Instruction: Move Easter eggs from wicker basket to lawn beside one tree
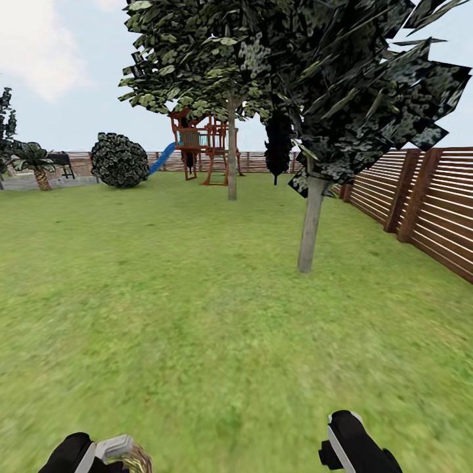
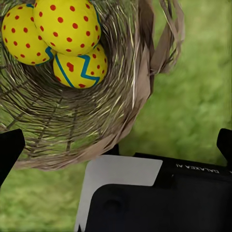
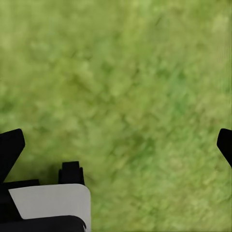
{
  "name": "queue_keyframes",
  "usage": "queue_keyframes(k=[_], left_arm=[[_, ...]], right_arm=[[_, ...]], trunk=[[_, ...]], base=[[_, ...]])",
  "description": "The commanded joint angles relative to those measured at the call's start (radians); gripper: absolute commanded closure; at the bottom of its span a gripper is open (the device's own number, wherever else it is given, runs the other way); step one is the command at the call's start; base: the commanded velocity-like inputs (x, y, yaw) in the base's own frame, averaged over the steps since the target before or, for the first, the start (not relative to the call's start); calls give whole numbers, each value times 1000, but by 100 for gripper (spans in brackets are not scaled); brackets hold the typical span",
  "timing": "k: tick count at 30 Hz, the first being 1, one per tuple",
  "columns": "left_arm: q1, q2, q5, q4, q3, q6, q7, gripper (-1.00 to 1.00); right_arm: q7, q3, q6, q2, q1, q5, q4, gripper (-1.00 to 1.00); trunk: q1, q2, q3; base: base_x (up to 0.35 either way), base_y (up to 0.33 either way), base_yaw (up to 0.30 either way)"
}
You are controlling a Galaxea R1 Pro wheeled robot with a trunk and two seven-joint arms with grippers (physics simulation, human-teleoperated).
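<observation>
Close under my left wrist, the wicker basket (image 2: 111,121) cradles all three Easter eggs (image 2: 67,24); my left jaws (image 2: 116,145) stand spread beside its rim; my right jaws (image 3: 116,145) hang spread over bare lawn (image 3: 125,87); ahead rises the tree (image 1: 310,223), near the fence (image 1: 427,203).

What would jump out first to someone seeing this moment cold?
Three yellow Easter eggs with red dots and blue zigzags, piled inside the wicker basket in the left wrist view. In the head view, a dark-crowned tree stands ahead on the lawn, near the slatted fence at right.
</observation>
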Motion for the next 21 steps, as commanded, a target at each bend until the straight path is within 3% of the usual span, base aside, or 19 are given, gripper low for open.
queue_keyframes(k=[1,6,15,21], left_arm=[[0,0,1,-1,2,5,-2,-100],[0,-1,3,-2,4,5,-3,-100],[0,-3,4,-2,1,4,-4,-100],[0,-3,5,-2,1,4,-4,-100]], right_arm=[[-2,5,6,-1,-1,1,-1,-100],[-2,5,6,-1,0,0,-1,-100],[-2,5,6,-1,0,1,0,-100],[-3,5,5,-1,0,1,0,-100]], trunk=[[0,-1,-1],[0,-1,-1],[0,-1,-1],[0,-1,-1]], base=[[31,0,0],[36,0,0],[246,0,0],[50,0,0]])
